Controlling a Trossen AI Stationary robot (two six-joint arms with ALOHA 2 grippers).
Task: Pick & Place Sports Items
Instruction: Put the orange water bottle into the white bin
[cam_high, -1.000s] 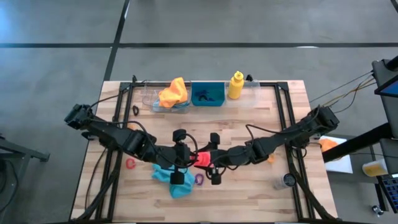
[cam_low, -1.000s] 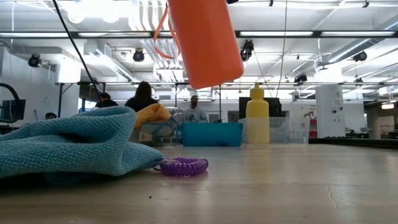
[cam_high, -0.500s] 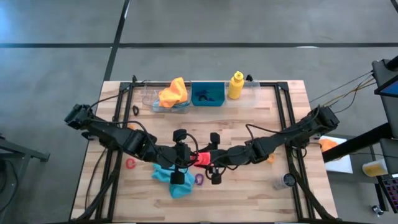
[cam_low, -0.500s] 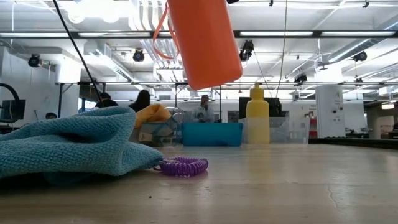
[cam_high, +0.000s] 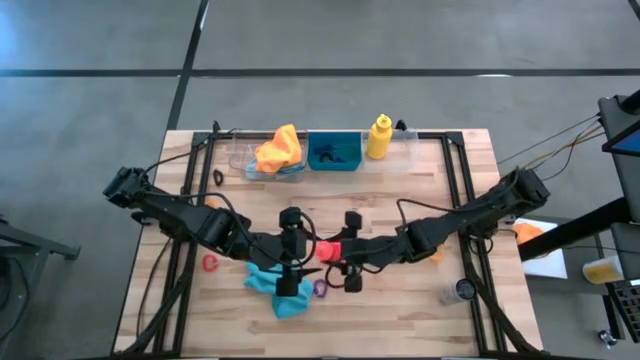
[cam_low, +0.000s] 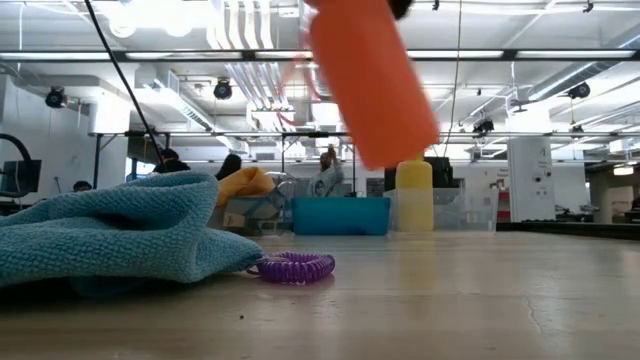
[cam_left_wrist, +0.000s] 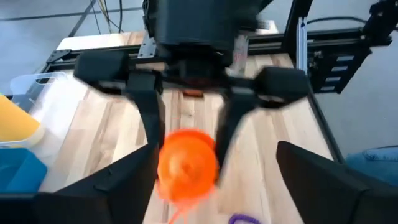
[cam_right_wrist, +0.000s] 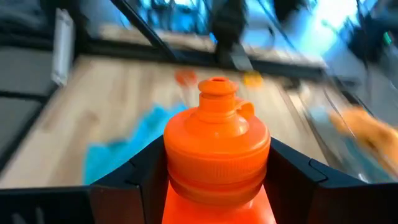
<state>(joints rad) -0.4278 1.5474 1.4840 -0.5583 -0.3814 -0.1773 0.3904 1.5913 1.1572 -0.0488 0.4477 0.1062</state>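
The pink-red bottle (cam_high: 328, 250) hangs above the table's middle, with my right gripper (cam_high: 334, 253) shut on it. In the low view the bottle (cam_low: 372, 80) is tilted and clear of the wood. My left gripper (cam_high: 305, 256) faces it from the left, open, its two fingers (cam_left_wrist: 118, 183) wide apart and off the bottle (cam_left_wrist: 186, 165). A teal cloth (cam_high: 275, 285) lies crumpled below the grippers with a purple ring (cam_low: 292, 267) beside it. A red ring (cam_high: 209, 263) lies farther left. My right gripper pinches the bottle's body just below the cap's collar (cam_right_wrist: 180, 190), one finger (cam_right_wrist: 134, 183) on either side. The fingers come from the table's right side, roughly across the bottle, whose cap (cam_right_wrist: 216, 93) points up. The bottle is lifted clear and tilted.
At the far edge stand a clear tray with an orange cloth (cam_high: 278, 150), a teal bin (cam_high: 334, 152) and a yellow bottle (cam_high: 378, 137). A small round can (cam_high: 463, 290) sits near the right front. Black frame rails (cam_high: 462, 200) run along both sides.
My left gripper has opened and let go of the bottle. My right gripper has drawn the bottle a little toward the table's right edge, where it stays in the air and tilted. The cloth and the purple ring have not moved.
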